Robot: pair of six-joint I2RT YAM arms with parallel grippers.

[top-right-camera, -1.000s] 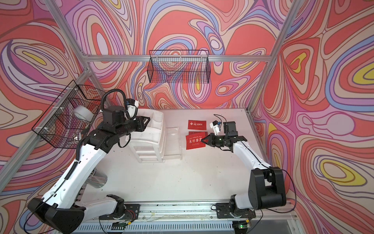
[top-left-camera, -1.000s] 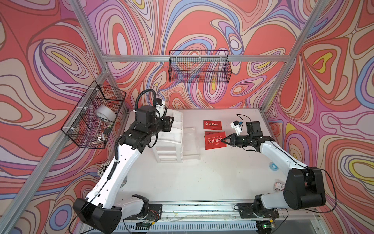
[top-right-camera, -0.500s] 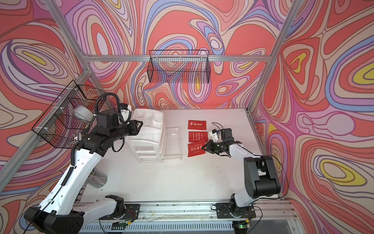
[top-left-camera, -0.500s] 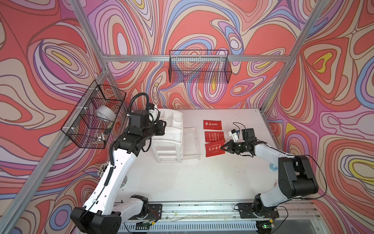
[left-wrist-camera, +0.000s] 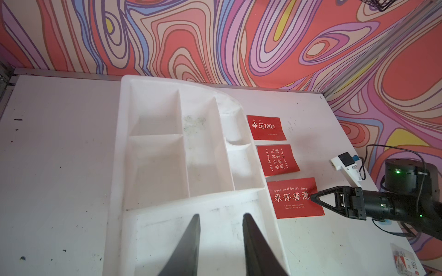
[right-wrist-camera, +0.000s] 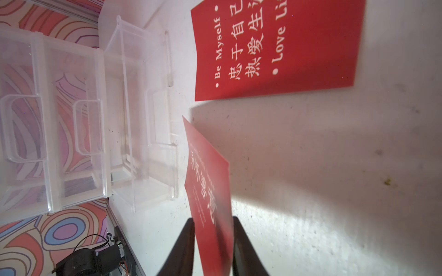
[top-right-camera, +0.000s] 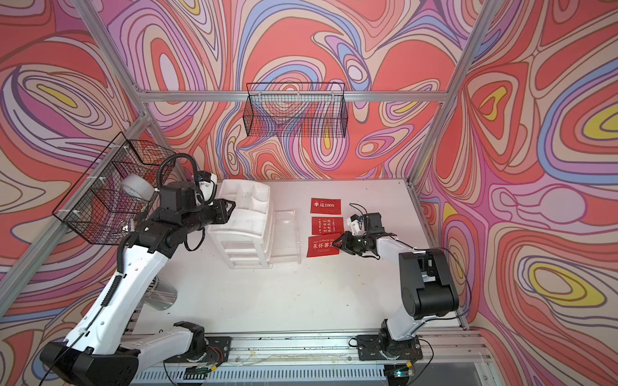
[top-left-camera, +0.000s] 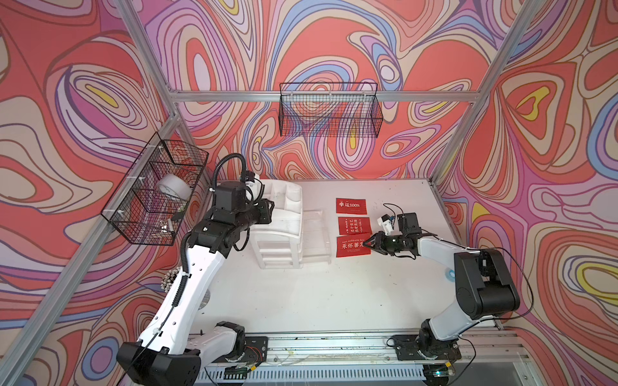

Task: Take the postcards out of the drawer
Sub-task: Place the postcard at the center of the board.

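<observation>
Nearest postcard (top-left-camera: 352, 246): a second ago carried in air, now down on tabletop (top-left-camera: 301, 294), just beside pulled-out drawer (top-left-camera: 316, 235), in row with middle postcard (top-left-camera: 354, 225) and far postcard (top-left-camera: 350, 206). Right gripper (top-left-camera: 368, 243): jaws just parted, raised card edge loose between. Drawer looks empty, so task likely done. Left gripper (left-wrist-camera: 221, 222): jaws apart, empty, above organizer (left-wrist-camera: 167, 143).

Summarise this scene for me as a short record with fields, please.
Postcards: three, in a row on the table, outside the drawer
Drawer: clear, pulled out from the white organizer, looks empty
Right gripper: open, jaws either side of the front postcard's edge
Left gripper: open, above the organizer's compartmented top
</observation>
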